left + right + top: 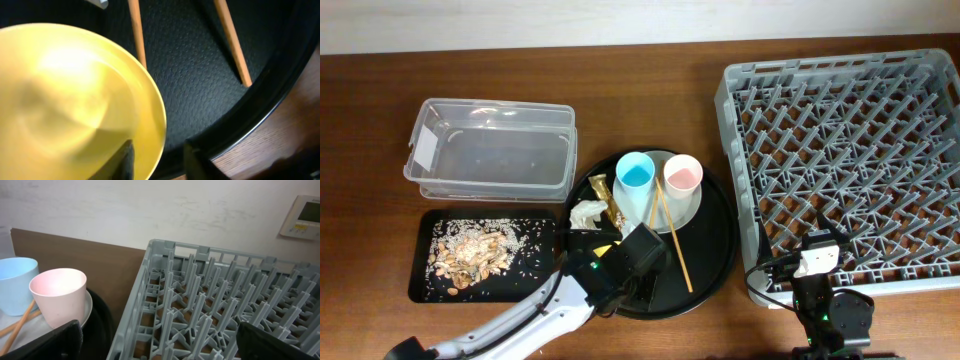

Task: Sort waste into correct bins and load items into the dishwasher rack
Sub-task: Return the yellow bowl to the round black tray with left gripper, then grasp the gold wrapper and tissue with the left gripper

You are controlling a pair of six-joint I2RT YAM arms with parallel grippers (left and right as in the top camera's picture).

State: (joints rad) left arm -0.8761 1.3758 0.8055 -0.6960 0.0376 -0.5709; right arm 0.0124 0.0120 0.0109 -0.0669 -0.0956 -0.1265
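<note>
My left gripper is open over the round black tray. In the left wrist view its fingers straddle the rim of the yellow bowl, one inside and one outside. Only a sliver of the bowl shows from overhead. The light-blue cup and pinkish cup stand on the pale plate. The chopsticks lie across the tray. The white napkin and gold wrapper lie at the tray's left. My right gripper is open and empty at the front-left corner of the grey rack.
The clear tub stands at the back left. In front of it, the shallow black tray holds tan food scraps. The right wrist view shows the rack, the pinkish cup and the blue cup.
</note>
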